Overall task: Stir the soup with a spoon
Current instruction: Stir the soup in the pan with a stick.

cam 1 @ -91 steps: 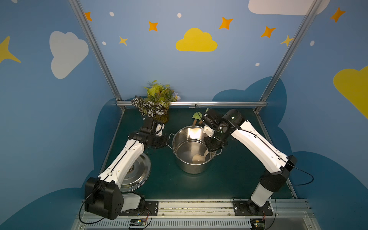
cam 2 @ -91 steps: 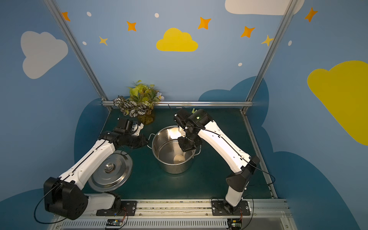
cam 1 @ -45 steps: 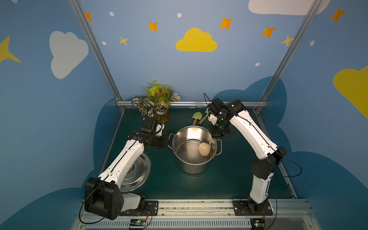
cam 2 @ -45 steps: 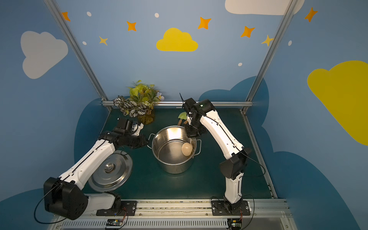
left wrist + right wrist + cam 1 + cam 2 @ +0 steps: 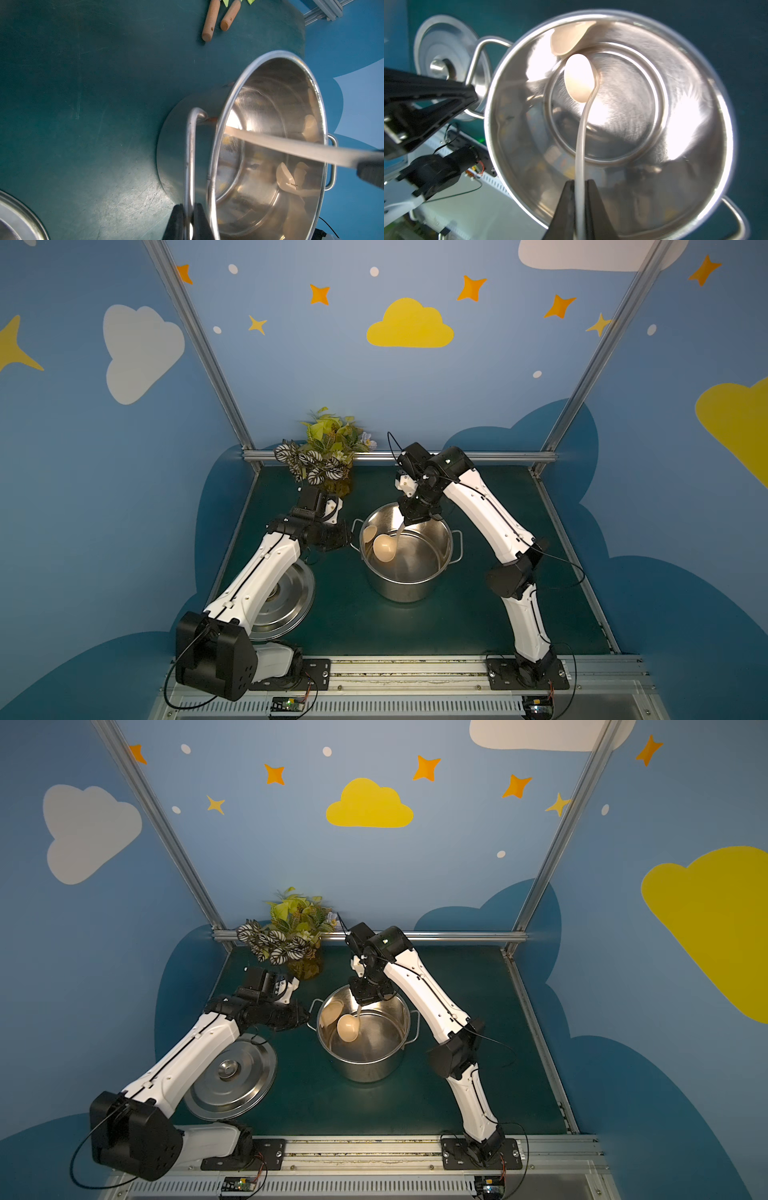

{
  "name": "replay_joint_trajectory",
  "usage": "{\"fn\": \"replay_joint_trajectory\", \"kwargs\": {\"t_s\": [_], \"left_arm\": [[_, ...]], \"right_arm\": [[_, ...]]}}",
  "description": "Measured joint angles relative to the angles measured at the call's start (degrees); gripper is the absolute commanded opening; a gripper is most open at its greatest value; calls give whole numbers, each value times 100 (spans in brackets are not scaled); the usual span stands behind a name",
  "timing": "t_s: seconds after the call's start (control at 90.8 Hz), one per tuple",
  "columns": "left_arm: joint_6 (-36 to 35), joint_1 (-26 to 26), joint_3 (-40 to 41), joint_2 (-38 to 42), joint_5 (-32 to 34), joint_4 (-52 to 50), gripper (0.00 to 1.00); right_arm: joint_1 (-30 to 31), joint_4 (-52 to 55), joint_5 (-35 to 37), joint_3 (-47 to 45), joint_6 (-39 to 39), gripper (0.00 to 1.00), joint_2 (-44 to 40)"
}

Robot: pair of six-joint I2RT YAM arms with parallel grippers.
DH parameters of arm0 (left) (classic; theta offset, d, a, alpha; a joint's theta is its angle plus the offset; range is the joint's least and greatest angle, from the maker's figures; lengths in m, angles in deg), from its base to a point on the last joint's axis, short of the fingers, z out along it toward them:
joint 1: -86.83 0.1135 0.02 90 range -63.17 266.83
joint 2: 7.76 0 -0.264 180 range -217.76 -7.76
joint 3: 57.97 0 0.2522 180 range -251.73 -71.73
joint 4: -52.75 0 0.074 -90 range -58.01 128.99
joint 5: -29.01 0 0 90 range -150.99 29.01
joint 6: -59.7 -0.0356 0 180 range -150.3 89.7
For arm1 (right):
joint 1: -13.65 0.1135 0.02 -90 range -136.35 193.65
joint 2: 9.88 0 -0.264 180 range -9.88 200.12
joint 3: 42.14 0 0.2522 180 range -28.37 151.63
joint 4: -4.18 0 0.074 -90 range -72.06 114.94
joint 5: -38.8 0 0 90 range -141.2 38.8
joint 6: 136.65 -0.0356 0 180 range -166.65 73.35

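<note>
While the lid [image 5: 232,1094] lies aside, the left gripper [image 5: 189,220] clamps the pot handle [image 5: 190,145]. The spoon [image 5: 384,547] dips inside the pot [image 5: 399,589] near its left wall, its handle clenched in the right gripper [image 5: 580,205]. Stirring seems underway, not finished.

The left arm [image 5: 266,572] starts from its base at 7 o'clock and stretches slantwise toward 12 o'clock, with the wrist bent toward 3 o'clock. The left gripper [image 5: 188,207] has its jaws pinched together on the pot handle [image 5: 189,153]. The right arm [image 5: 486,510] goes up from 5 o'clock, bends at the elbow and leans toward 11 o'clock. The right gripper [image 5: 579,184] points downward, its jaws closed tight on the thin handle of the spoon [image 5: 580,128].
</note>
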Motion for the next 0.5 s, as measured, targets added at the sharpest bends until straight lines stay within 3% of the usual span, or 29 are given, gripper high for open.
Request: {"fn": "replay_joint_trajectory", "kwargs": {"t_s": [0.176, 0.496], "left_arm": [[2, 2, 4, 0, 4, -2, 3], [7, 0, 4, 0, -7, 15, 3]], "right_arm": [[448, -15, 48, -326, 0, 0, -181], [872, 9, 439, -2229, -122, 0, -1683]]}}
